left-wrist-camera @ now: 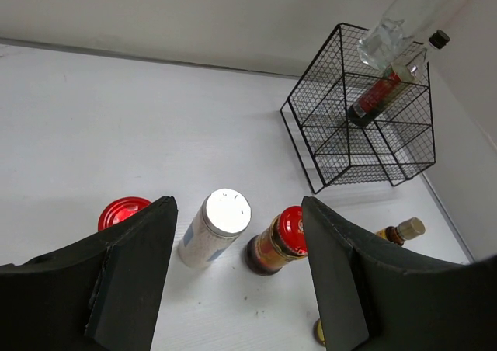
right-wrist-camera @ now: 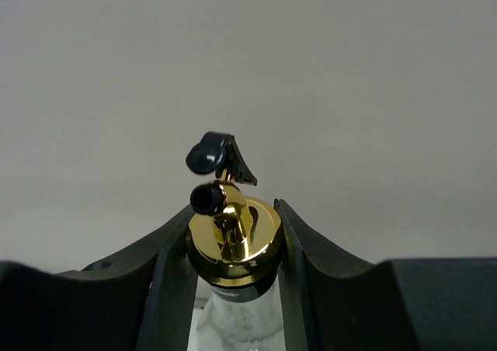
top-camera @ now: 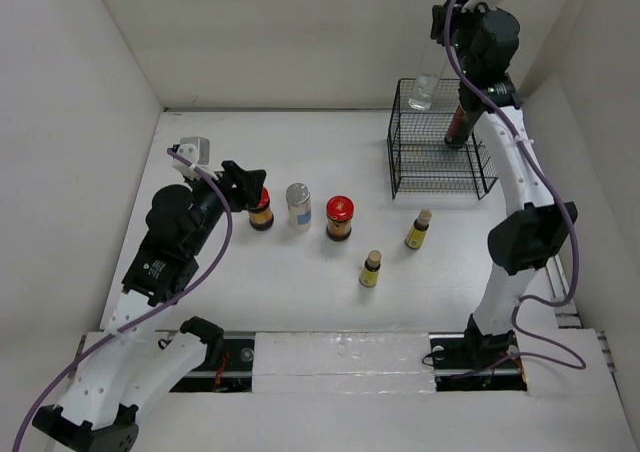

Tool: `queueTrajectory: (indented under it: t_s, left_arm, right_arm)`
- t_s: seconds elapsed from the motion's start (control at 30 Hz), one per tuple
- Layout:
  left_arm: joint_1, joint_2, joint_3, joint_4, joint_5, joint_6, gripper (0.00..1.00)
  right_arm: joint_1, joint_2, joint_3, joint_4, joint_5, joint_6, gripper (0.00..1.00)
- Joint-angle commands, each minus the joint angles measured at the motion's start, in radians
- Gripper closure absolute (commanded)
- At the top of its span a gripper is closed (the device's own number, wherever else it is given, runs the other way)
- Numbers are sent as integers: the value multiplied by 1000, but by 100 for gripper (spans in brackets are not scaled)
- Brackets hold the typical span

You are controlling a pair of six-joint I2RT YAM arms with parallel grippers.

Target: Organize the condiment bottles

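Gold-capped bottle [right-wrist-camera: 233,238] (clear glass) between right jaws.

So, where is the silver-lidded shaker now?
In the top view, the shaker stands upright left of centre, between the left jar and the right jar.

Readable text: none that I can make out.
Red-lidded jar [left-wrist-camera: 273,246] label: printed — too blurred for me.
Dark bottle [left-wrist-camera: 378,97] label: red, illegible.

Clear gold-capped bottle [top-camera: 422,94] above basket [top-camera: 440,184], dark bottle [top-camera: 459,127] inside (jars [top-camera: 339,218], shaker [top-camera: 298,206], yellow bottles [top-camera: 417,230] upright outside)
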Motion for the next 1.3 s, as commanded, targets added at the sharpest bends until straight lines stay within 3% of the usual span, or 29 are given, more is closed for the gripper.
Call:
queueTrajectory:
  t_s: [0.0,0.47,0.8,1.13,1.27]
  left_arm:
    - [-2,-4,-7,36,7,8,39]
    - [-2,5,-7,36,-3,8,39]
    - [-2,-4,-7,36,-3,8,39]
    - [-2,-4,-7,26,-3,8,39]
    - [-2,-4,-7,26,-12,8,39]
  right_arm:
    - [-22,-14,109,104,-28,5,85]
    - [-41,89,175,104,-87,-5,85]
    - [-50,80,97,167,-146,-5,84]
    - [-50,156,199,193,-212,-5,84]
    - [-59,150,62,237,-234,5,83]
